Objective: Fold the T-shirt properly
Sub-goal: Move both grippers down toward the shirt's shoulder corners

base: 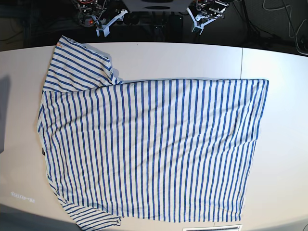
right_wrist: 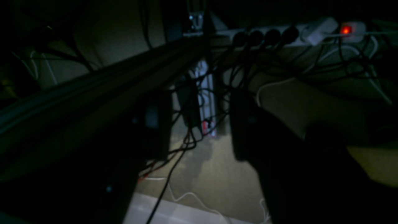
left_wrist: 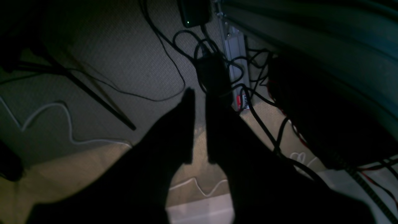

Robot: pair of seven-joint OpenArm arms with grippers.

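We see the T-shirt [base: 151, 147] spread flat across the white worktop [base: 284, 67], ready for a first fold, we judge. Left pincer [left_wrist: 199, 124] hangs off the worktop over floor cables [left_wrist: 217, 62], narrowly apart, empty. Right pincer [right_wrist: 199, 124] wider apart, also empty.

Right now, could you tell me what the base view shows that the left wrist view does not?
Only the base view shows the T-shirt, spread flat on the white table, one sleeve at the upper left, a small dark tag at its left edge.

Only the left wrist view shows the floor: carpet, black cables, a white cord, with the left tool a dark silhouette, slightly parted, empty.

Both share no object; the T-shirt is untouched.
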